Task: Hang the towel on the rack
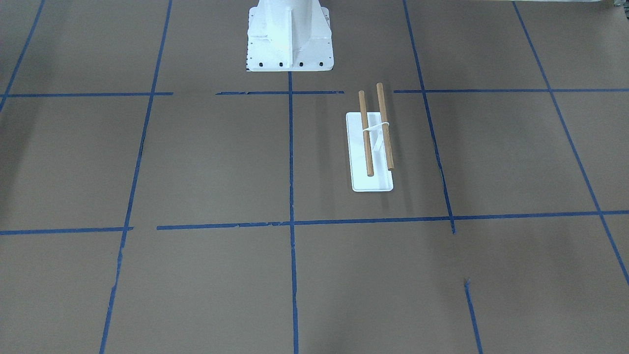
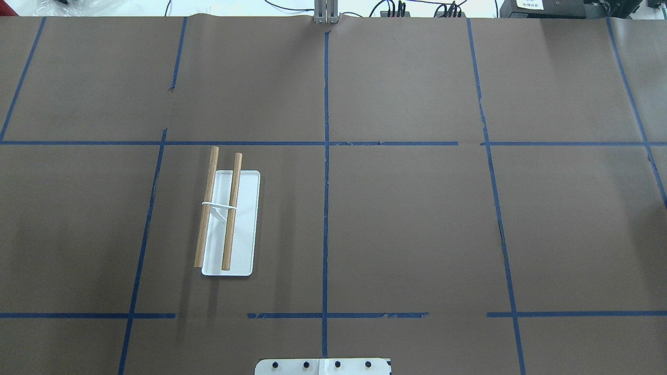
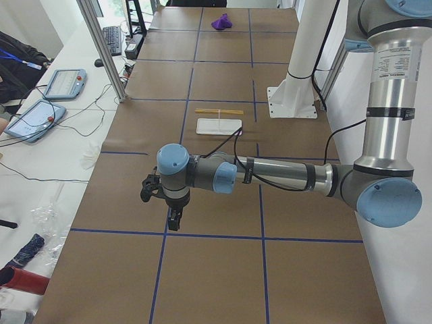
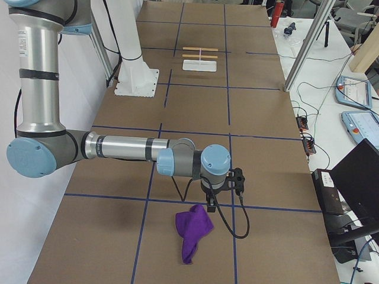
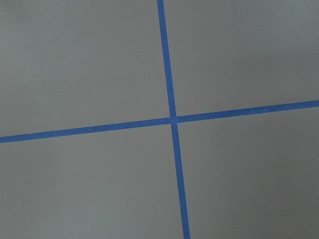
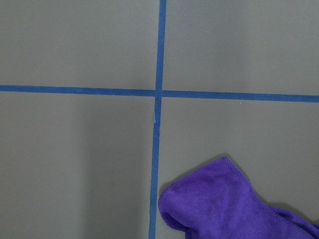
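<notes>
Towel (image 4: 194, 231) crumpled on desk (image 4: 266, 118) at robot's right end, just beside right gripper (image 4: 210, 206) — rack (image 1: 358, 162) well apart, toward left side. Left gripper (image 3: 174, 220) hangs over desk. Both grippers — holding nothing; opening — cannot tell.

The rack (image 2: 244, 229) stands left of the frame's centre on the brown-papered table (image 2: 417, 224). Its two wooden dowels (image 2: 232, 211) run parallel over a flat white base, and the left one overhangs that base's left edge. A grid of blue tape lines (image 2: 325, 208) crosses the table; a white bolted plate (image 2: 323, 366) shows at bottom centre and cables (image 2: 396, 8) lie along the top edge.
</notes>
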You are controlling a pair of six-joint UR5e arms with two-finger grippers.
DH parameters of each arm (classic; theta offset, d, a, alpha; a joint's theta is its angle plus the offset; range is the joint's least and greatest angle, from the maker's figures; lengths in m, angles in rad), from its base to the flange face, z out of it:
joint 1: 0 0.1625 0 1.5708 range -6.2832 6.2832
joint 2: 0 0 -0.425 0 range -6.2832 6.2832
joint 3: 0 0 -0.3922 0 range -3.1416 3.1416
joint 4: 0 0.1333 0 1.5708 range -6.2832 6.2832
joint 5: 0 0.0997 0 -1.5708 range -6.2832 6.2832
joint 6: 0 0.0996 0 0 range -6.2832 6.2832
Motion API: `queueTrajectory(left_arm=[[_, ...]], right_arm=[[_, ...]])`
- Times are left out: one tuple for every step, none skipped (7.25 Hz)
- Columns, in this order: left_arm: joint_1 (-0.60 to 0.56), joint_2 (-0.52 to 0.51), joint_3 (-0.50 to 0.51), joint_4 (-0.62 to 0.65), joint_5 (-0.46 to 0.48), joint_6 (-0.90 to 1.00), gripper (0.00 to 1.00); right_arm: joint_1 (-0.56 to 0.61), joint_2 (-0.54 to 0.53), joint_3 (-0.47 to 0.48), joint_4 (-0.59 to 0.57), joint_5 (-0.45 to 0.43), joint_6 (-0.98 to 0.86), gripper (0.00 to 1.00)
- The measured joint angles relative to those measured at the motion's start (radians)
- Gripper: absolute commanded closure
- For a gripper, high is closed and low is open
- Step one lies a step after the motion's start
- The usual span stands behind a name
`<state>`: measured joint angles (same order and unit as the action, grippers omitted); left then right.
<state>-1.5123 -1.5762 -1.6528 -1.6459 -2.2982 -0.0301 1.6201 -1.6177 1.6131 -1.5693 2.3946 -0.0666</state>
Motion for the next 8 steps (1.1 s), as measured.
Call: queueTrajectory(left_arm=[[0.0,0.001,-0.003,0.0,0.0,0.0,0.0],[0.0,0.001,-0.005,0.0,0.0,-0.001,0.0],[0.0,0.001,-0.007,0.0,0.0,-0.003,0.0],[0.0,0.0,-0.012,0.0,0.0,-0.004,0.0],[0.0,0.0,-0.019,0.001,0.0,-0.005,0.0],[0.0,-0.001,-0.028,0.001,0.0,-0.006,0.0],[-0.001,-0.001,-0.038,0.002,0.001,-0.007,0.0],[-0.001,-0.001,-0.051,0.002,0.001,-0.008,0.0]], right_arm=[[0.001,0.0,0.0,0.0,0.0,0.0,0.0],[0.001,0.001,0.0,0.0,0.0,0.001,0.0],[0.0,0.006,0.0,0.002,0.0,0.002,0.0],[0.0,0.013,-0.001,0.005,0.0,0.005,0.0],[-0.001,0.016,-0.005,0.013,0.002,0.01,0.0],[-0.002,0.019,-0.009,0.03,0.006,0.017,0.0],[-0.003,0.019,-0.028,0.049,0.017,0.027,0.0],[-0.006,0.014,-0.065,0.084,0.031,0.034,0.0]])
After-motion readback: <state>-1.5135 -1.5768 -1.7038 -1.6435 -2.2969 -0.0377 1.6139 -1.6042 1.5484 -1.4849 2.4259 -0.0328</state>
